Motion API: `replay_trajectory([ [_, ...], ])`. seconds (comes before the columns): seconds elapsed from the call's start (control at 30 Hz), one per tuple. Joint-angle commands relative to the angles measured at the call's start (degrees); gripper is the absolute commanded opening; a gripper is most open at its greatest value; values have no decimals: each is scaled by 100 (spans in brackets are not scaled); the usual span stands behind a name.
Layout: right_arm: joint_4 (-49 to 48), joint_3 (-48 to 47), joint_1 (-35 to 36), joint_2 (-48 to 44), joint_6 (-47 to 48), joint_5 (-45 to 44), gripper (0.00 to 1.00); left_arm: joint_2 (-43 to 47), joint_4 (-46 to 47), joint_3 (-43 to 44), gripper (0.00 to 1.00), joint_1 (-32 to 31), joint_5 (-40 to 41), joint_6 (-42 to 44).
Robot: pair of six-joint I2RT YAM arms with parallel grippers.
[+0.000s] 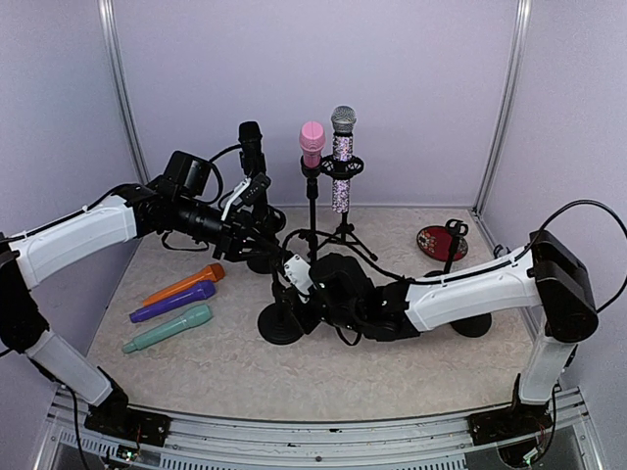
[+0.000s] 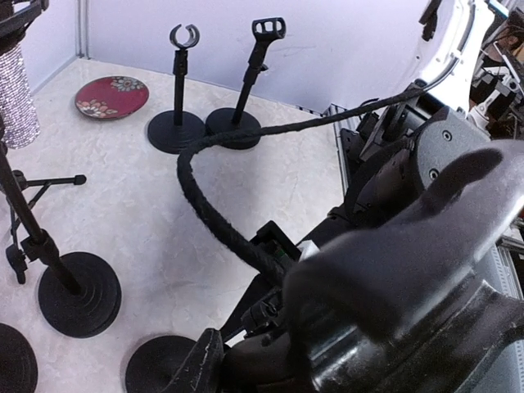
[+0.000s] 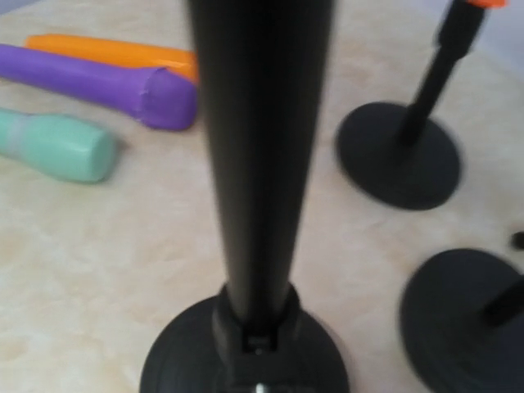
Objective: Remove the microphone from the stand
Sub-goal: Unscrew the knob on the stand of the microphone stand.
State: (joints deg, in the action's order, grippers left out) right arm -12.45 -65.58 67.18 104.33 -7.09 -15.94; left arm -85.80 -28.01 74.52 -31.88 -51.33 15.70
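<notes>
A black microphone (image 1: 251,137) stands tilted at the back left, and my left gripper (image 1: 253,201) is shut around its body. The microphone's lower end is hidden behind the gripper. In the left wrist view a big blurred black shape fills the lower right. My right gripper (image 1: 299,284) is shut low on the post of a black stand (image 1: 279,328) with a round base. In the right wrist view that post (image 3: 262,164) runs up the middle from its base (image 3: 246,360), and my own fingers show at the bottom, closed around it.
A pink microphone (image 1: 312,142) and a glittery one (image 1: 342,157) stand in holders behind. Orange (image 1: 186,284), purple (image 1: 174,301) and teal (image 1: 168,328) microphones lie at the left. A red plate (image 1: 441,240) and two empty stands (image 2: 182,90), (image 2: 255,74) are at the right.
</notes>
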Motion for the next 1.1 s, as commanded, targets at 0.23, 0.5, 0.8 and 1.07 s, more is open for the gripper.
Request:
replay_trajectory([
  [0.23,-558,-374,1107,580,3721,-1865,0,-98,369,71,31,43,460,-116],
  [0.5,-370,-367,1167,458,4052,-1526,0,-115,288,127,31,42,473,-68],
  [0.8,-931,-403,1307,730,5184,-2716,39,-54,59,146,39,42,407,71],
  [1.07,-1030,-203,1335,54,3820,-2737,72,94,-87,142,40,53,360,211],
])
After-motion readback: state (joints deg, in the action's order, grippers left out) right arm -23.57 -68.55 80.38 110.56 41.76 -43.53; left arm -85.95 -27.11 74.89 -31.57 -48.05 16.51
